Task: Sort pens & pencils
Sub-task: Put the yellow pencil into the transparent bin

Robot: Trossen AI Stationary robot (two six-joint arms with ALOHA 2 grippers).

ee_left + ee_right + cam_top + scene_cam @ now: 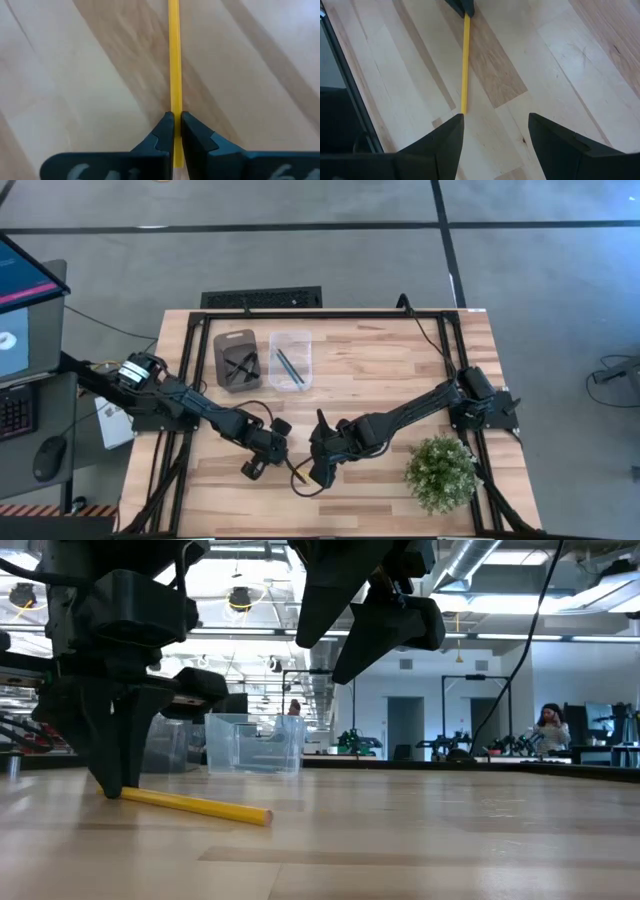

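Observation:
The yellow pencil [200,806] [298,472] lies on the wood table near its near edge, between both grippers. My left gripper [175,122] is shut on one end of it. My right gripper [495,125] hangs open above the pencil's other end [463,111], raised off the table [370,610], touching nothing. The black pens [240,365] lie in the grey bin [222,345]. The blue and dark pencils [290,367] lie in the clear bin [305,345]. My left gripper pinches the yellow pencil near one end [174,107] between its two fingertips [115,785], which come from above and point down. The fingers lie along the pencil's line. The pencil stretches away from the tips and rests on the table [255,813].
A potted plant [442,470] stands at the table's near right. The two bins sit side by side toward the far left [250,740]. A keyboard [262,298] lies beyond the far edge. Bare wood spreads across the table's middle and far right.

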